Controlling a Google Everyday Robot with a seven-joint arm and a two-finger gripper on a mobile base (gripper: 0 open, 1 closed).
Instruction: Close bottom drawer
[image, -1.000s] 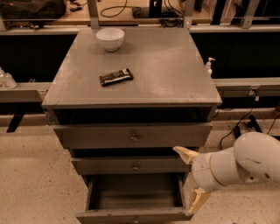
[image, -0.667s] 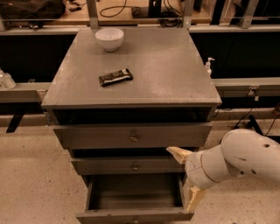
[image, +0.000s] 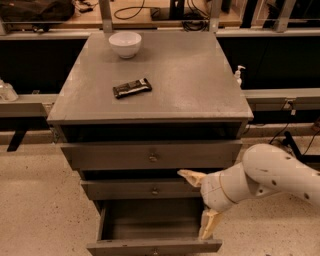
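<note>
Bottom drawer (image: 150, 222) juts toward camera, front left-right; gripper (image: 200, 201) spread wide over its right side

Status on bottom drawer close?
Gripper open, at front right of the cabinet. Bottom drawer pulled out, not yet closed. Lower finger at its right front corner, upper one before the middle drawer.
</note>
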